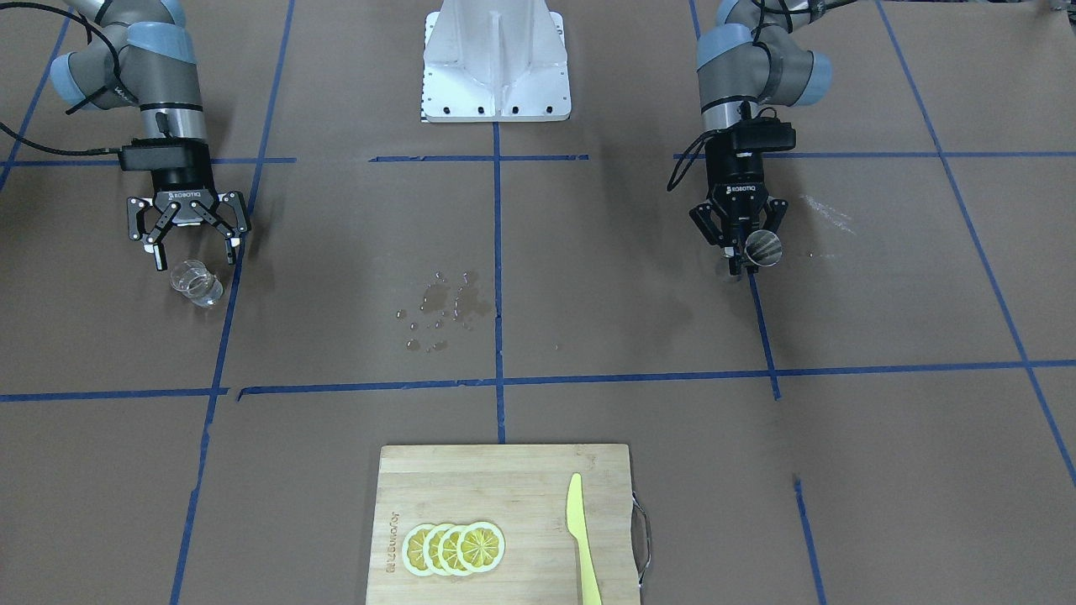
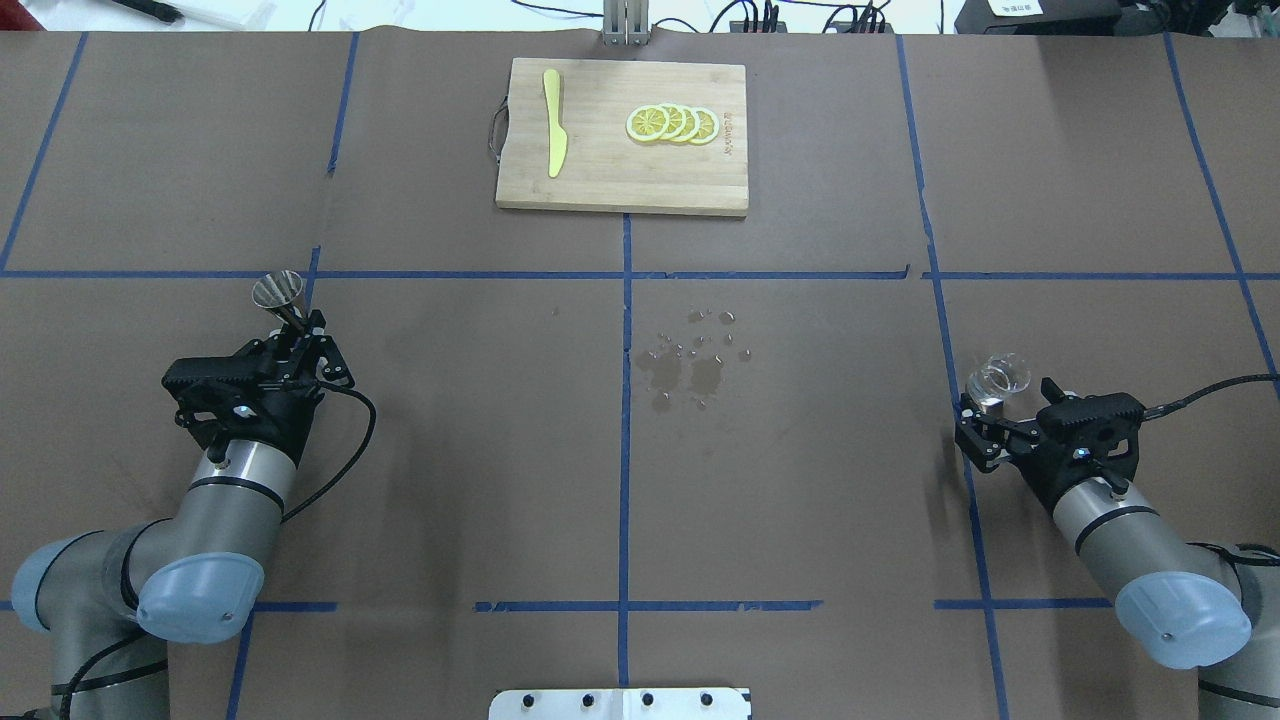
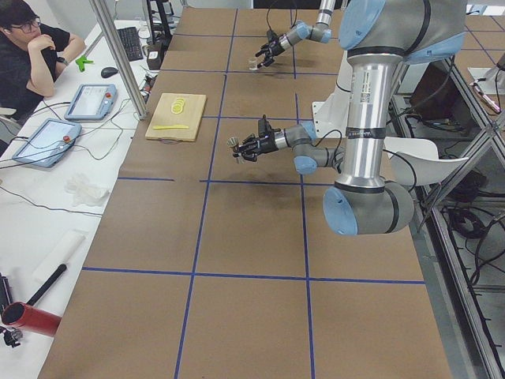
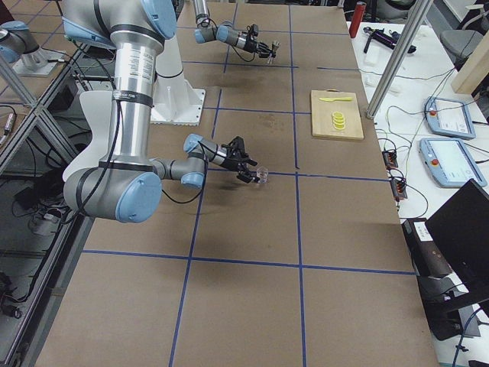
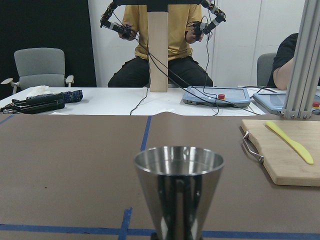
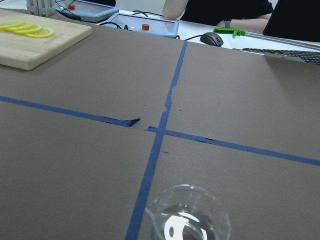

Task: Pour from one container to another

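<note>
The left gripper (image 2: 296, 338) is closed on the metal jigger (image 2: 279, 291), pinching it low, around the narrow waist, and holding it upright clear of the table with the upper cone's mouth open to the top. The jigger looks rigid and light, but its polished, sloping walls are probably slippery. The waist therefore seems the soundest place to hold it, since the flare above and below should stop it sliding. Between the arms, spilled droplets (image 2: 690, 360) darken the brown paper, a reminder that a small mouth leaves little margin. On the right, the glass cup (image 2: 998, 378) stands on the table at the tips of the right gripper (image 2: 1003, 405), whose jaws are spread wide and hold nothing. Whether a finger touches the glass cannot be told. The cup is likely hard, smooth and breakable. It would best be taken across its straight wall at mid-height, with moderate force and the rim left free for pouring. Its fill level is unclear.
</note>
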